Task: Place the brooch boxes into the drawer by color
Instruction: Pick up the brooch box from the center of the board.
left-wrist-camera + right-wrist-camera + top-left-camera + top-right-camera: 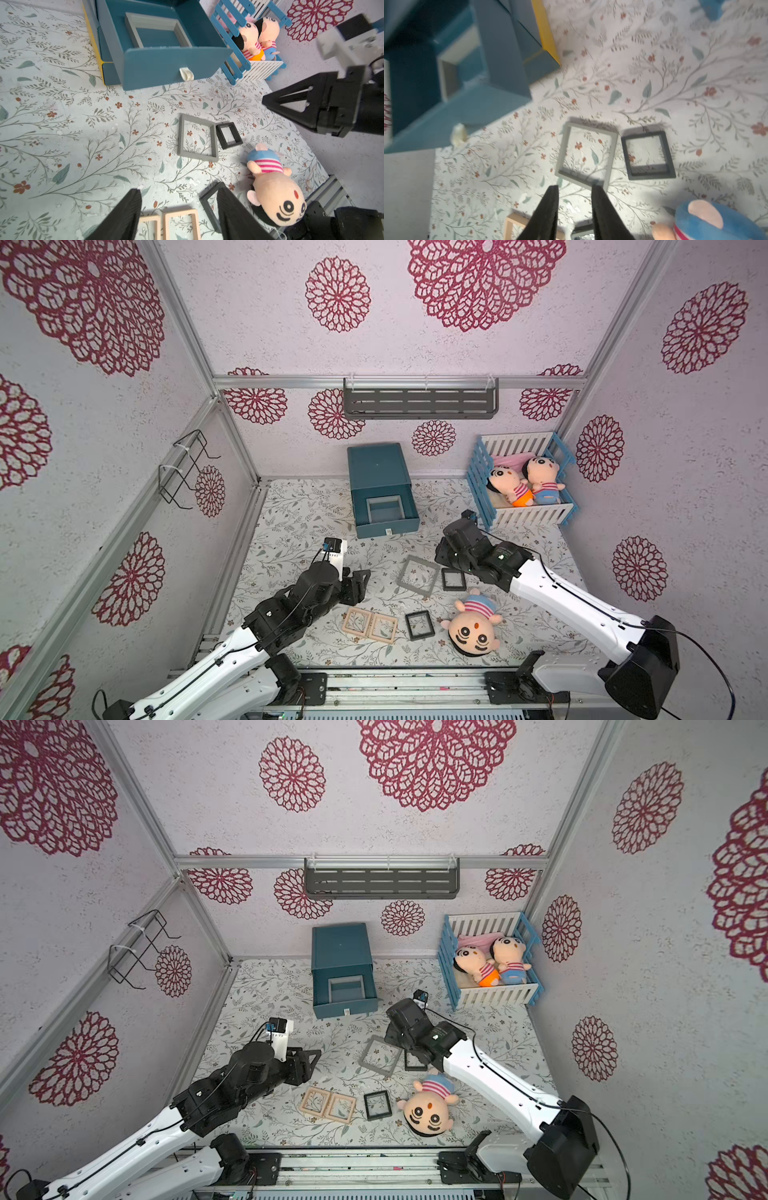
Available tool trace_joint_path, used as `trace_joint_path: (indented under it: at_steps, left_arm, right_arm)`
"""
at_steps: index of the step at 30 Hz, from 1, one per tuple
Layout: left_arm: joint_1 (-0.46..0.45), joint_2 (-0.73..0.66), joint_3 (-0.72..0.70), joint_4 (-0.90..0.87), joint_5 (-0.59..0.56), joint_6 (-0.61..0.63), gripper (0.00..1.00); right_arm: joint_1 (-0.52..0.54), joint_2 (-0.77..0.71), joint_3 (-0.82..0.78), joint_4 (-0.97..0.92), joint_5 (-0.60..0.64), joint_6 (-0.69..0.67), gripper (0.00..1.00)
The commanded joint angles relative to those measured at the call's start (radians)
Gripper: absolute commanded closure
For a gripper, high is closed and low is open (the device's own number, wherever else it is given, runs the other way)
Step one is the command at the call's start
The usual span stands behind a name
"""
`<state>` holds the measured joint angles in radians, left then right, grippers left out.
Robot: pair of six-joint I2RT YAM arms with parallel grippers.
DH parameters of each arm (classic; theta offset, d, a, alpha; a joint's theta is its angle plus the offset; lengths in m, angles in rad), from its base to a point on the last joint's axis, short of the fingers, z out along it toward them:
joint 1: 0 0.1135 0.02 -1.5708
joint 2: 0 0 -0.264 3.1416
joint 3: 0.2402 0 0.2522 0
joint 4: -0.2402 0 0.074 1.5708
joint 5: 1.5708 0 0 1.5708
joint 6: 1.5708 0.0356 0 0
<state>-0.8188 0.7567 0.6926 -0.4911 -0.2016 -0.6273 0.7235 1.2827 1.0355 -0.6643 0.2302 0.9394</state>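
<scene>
- Hovering above the floral table [291,510], the left gripper [178,189] had its fingers parted a moderate way, with nothing between them.
- In both top views it hung at 9 o'clock from the table's middle.
- The right gripper [575,187] reached in from 4 o'clock. Its fingers stood a modest gap apart and gripped nothing.
- Its tips were well above the level of the second grey box [417,576]. Neither one touched the frame.
- The first grey box [384,508] lay flat inside the open blue drawer [388,526], at 12 o'clock from the table's middle.
- The second grey box lay on the table near the middle, turned askew.
- The first black box [453,579] lay just beside it at 3 o'clock.
- The first wood-coloured box [356,621] and the second wood-coloured box [384,628] lay edge to edge. They were at 7 o'clock from the second grey box and at 6 o'clock from the left gripper.
- The second black box [419,625] lay near that pair at 3 o'clock, apart from it.
- A plush doll [473,626] lay face up at 3 o'clock from the second black box.
- Two more dolls lay in a blue-and-white crib [528,514] at 2 o'clock.
</scene>
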Motion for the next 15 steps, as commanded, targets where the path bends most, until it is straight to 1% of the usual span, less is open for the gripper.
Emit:
trace_joint_path:
  at_steps: [1,4,6,10,15]
  left_arm:
    - [-0.043,-0.017,-0.033,0.022,-0.036,0.020,0.35]
    - [-0.099,-0.010,-0.068,0.010,-0.081,0.029,0.35]
    - [-0.126,-0.004,-0.101,0.026,-0.106,0.023,0.35]
    - [-0.134,-0.005,-0.160,0.084,-0.119,-0.021,0.35]
    - [-0.136,-0.013,-0.172,0.088,-0.125,-0.031,0.35]
  right_arm:
    - [0.012,-0.030,-0.108,0.128,-0.030,0.102,0.67]
    - [0.016,-0.016,-0.192,0.197,-0.053,0.131,0.67]
    - [0.020,0.012,-0.217,0.229,-0.054,0.143,0.67]
    - [0.033,0.067,-0.240,0.279,-0.047,0.172,0.67]
    - [0.046,0.123,-0.262,0.343,-0.033,0.184,0.68]
